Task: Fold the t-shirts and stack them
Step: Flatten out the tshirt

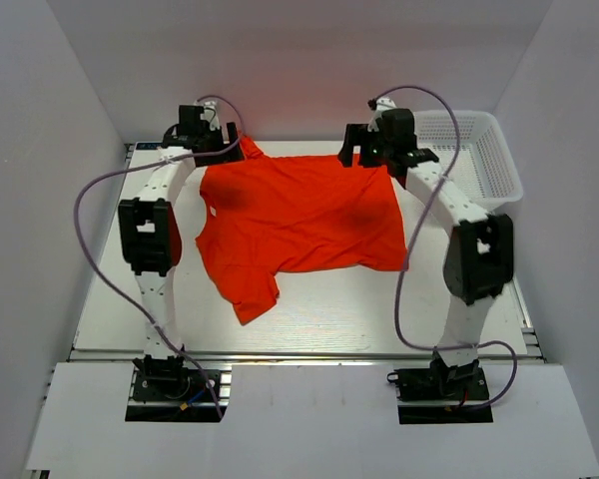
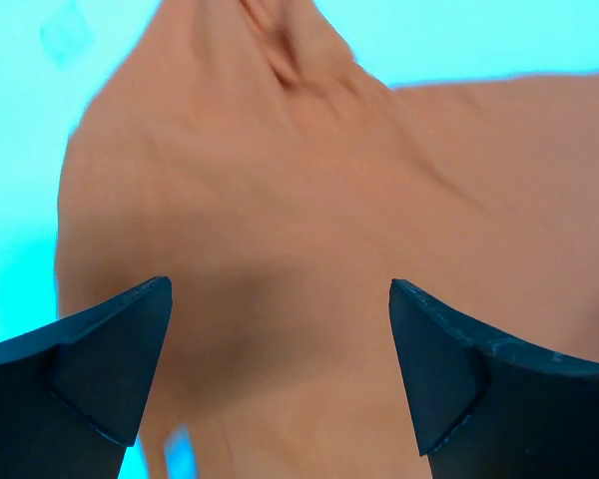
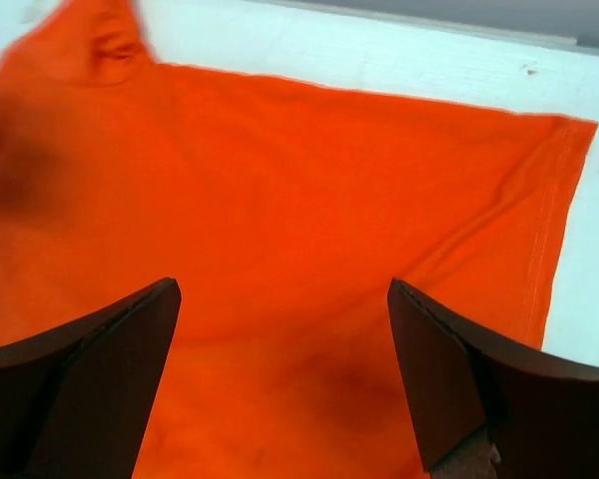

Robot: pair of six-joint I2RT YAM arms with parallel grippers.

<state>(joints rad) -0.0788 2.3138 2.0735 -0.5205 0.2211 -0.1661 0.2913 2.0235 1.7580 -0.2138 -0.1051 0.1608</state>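
Top external: orange-red t-shirt lies spread on the far half of the worktop, turned sideways, with the neck toward the left edge and the hem toward the right edge. Far sleeve points at the far-left corner, near sleeve sticks out toward the near edge.

- left gripper is over the far sleeve, close to the far edge
- right gripper is over the shirt's far-right corner, also by the far edge
- white mesh basket sits in the far-right corner, apart from the shirt, just beside the right wrist

Open room: wide bare band of worktop along the whole near edge, broken only by the near sleeve. Narrower bare strip between hem and right edge, thin strip along the left edge. Both arms arch over the side strips.

Left wrist: left gripper spread wide, fingers above the fabric. Shirt fills most of the view, bunched into a raised fold at the top. Heavy colour cast, table reads cyan.

Right wrist: right gripper also spread wide above flat fabric. Stitched hem runs down the right side with bare white worktop beyond it. Can't tell from either wrist view if the fingertips touch the cloth
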